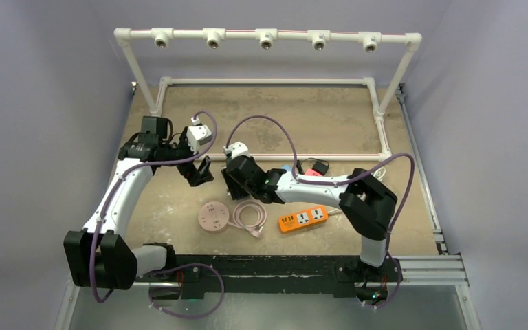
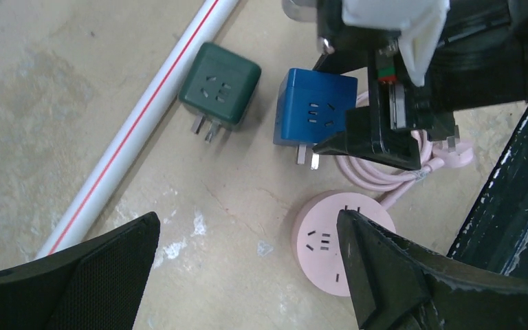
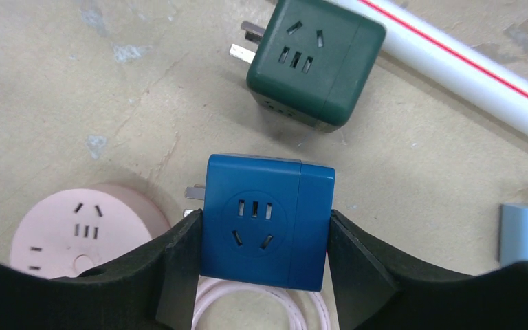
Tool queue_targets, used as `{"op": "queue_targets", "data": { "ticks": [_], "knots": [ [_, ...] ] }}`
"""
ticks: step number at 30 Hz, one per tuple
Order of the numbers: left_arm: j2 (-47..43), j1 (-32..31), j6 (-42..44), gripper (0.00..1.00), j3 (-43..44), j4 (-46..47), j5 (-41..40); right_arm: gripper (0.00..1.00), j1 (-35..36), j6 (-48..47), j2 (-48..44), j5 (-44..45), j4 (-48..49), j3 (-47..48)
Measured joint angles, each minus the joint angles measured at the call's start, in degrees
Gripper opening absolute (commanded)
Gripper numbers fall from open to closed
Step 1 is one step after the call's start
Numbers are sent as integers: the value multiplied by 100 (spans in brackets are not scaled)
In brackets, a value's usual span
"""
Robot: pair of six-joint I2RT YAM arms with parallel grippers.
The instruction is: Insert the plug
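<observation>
A blue cube plug (image 3: 265, 220) is held just above the table with its prongs (image 3: 192, 192) pointing left toward the round pink socket (image 3: 75, 230). My right gripper (image 3: 265, 240) has both pads pressed against the cube's left and right sides. In the left wrist view the same blue cube plug (image 2: 314, 108) sits beside a dark green cube plug (image 2: 220, 86), with the right gripper's fingers over it. The left gripper (image 2: 247, 240) hangs open above bare table behind the pink socket (image 2: 330, 240), holding nothing. From above, the left gripper (image 1: 199, 172) and right gripper (image 1: 237, 180) stand close together.
An orange power strip (image 1: 303, 218) lies right of the pink socket (image 1: 213, 216) and its coiled pink cable (image 1: 247, 218). The green cube (image 3: 313, 62) rests by a white pipe frame (image 3: 454, 62). A pale blue plug (image 3: 526, 230) and a black adapter (image 1: 314, 167) lie to the right.
</observation>
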Motion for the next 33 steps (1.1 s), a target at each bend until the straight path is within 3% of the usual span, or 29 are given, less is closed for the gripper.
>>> {"op": "queue_targets", "data": {
  "ticks": [14, 21, 26, 33],
  "knots": [
    [-1036, -7, 844, 99, -122, 767, 1110, 37, -107, 59, -2570, 7, 341, -369],
    [-1961, -415, 962, 99, -295, 1633, 1182, 37, -107, 70, -2605, -37, 433, -315],
    [-2302, -942, 1353, 99, -531, 1808, 1104, 37, -107, 72, -2542, -35, 442, -114],
    [-2315, -1023, 2033, 99, -656, 1722, 1005, 37, -107, 72, -2542, -153, 520, 61]
  ]
}}
